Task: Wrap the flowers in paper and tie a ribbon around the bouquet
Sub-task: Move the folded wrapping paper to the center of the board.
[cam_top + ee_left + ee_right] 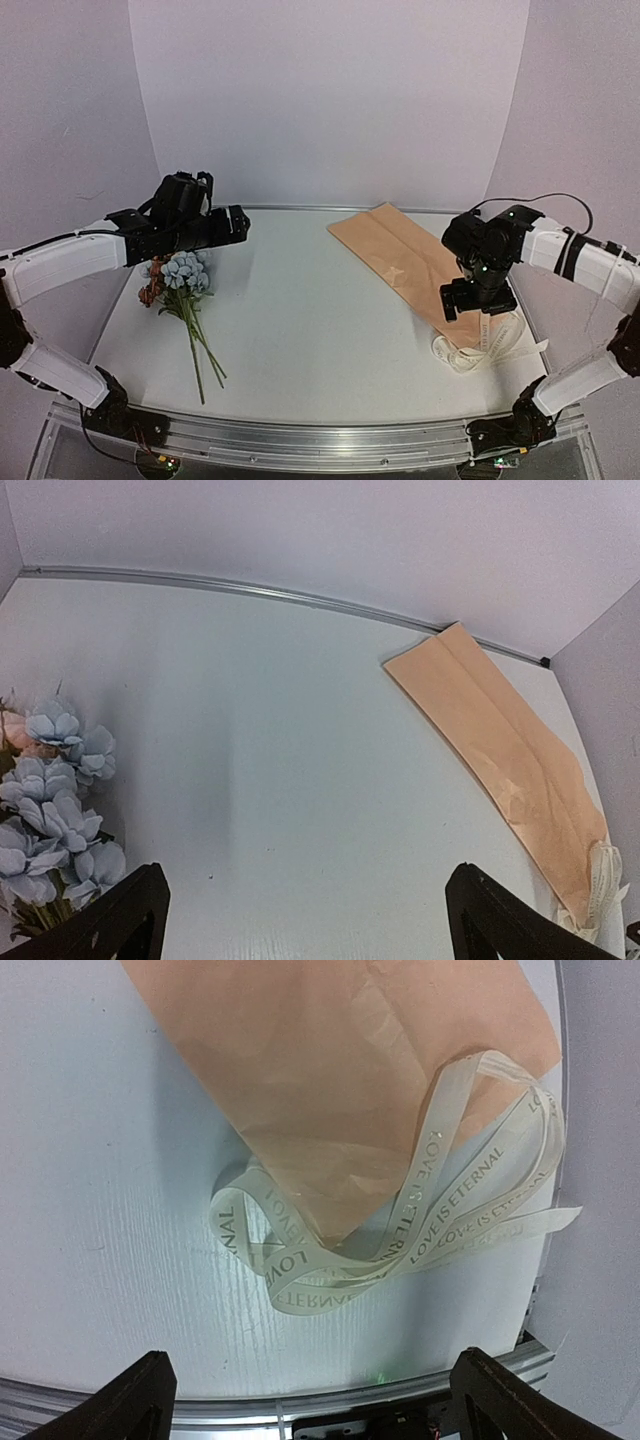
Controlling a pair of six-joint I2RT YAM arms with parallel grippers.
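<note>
- Though the wrapping looks unstarted, all three things lie within reach. The flowers (180, 285) are on the left of the table (300, 330), the paper (400, 250) runs along the right, and the ribbon (490, 350) is heaped at the paper's near end.
- Left pincer (310, 920): released and empty, hovering over bare table just beside the blooms.
- Right pincer (310, 1400): also released and empty, hanging above the ribbon heap.
- Flowers: probably light. The blooms look soft and crushable; the thin stems look springy and splay toward the near edge. Best taken on the stems where they bunch, just under the heads.
- Paper: appears folded lengthwise, thin and easily creased. It lies flat, so it is hard to pinch; go for an edge or corner, likely the far end, away from the ribbon.
- Ribbon: limp and slick-looking, in loose loops. Some strands cross over the paper's near corner and others run under it, so lifting one may drag the other. Take a raised loop.
</note>
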